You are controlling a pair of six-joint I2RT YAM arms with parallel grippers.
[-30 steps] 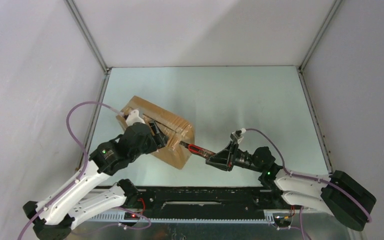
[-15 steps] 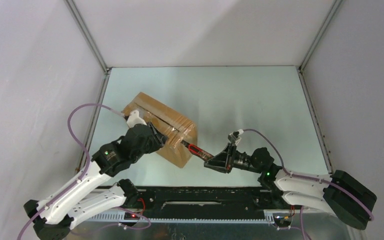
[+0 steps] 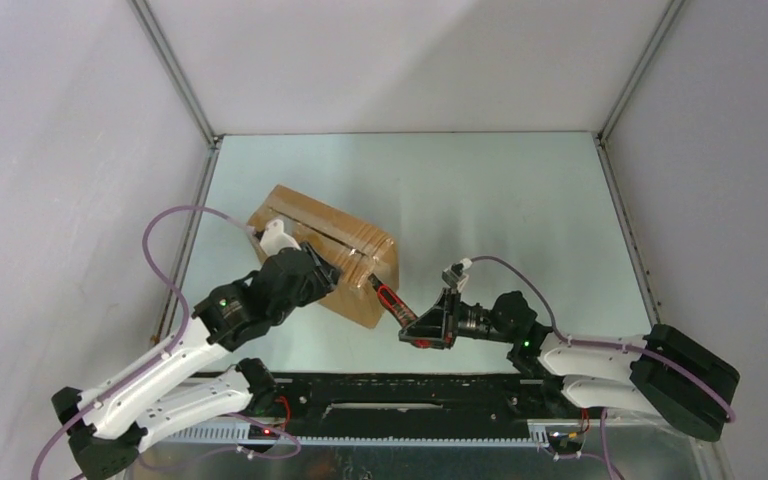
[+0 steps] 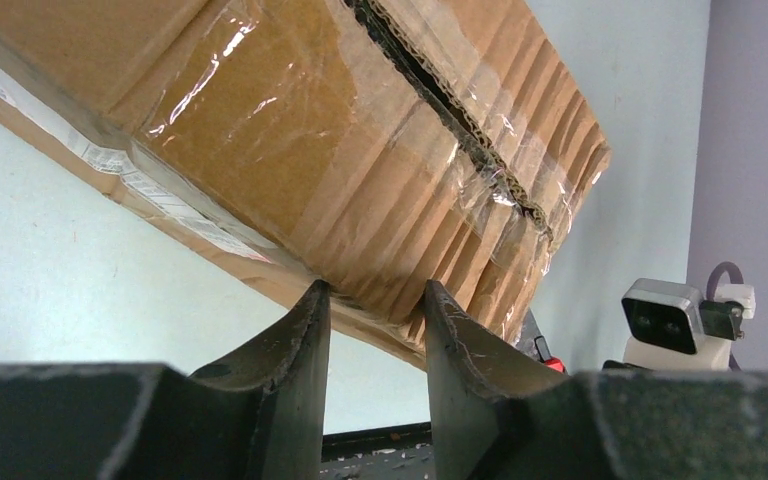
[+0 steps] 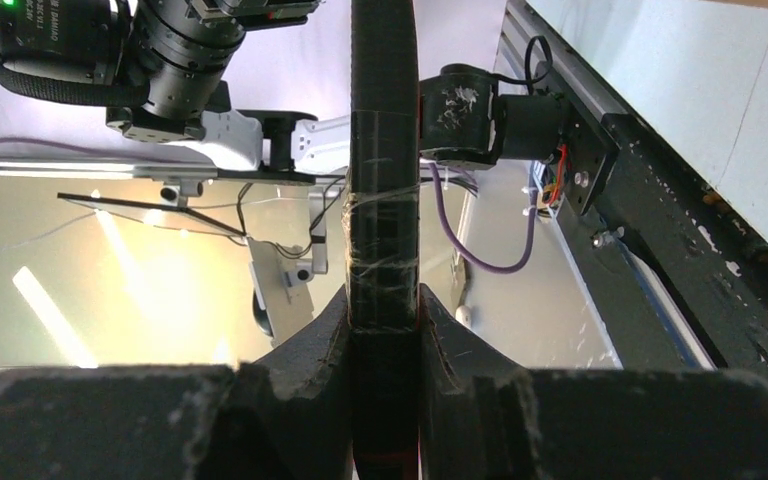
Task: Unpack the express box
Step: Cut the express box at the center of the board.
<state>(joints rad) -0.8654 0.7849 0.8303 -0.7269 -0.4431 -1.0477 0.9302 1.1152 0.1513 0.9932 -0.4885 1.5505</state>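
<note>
The right gripper (image 5: 383,310) has swung in closer to the express box (image 3: 312,226) and stays clamped on the taped black handle of a red-trimmed cutter (image 3: 392,299), whose tip now reaches the box's near right end. The left gripper (image 4: 372,300) has shifted slightly at the box's near lower edge, jaws narrowed with both tips against the cardboard, though I cannot tell whether they pinch it. The box, its taped flap seam gaping, lies slanted left of centre on the tabletop (image 3: 500,200), turned slightly since before.
</note>
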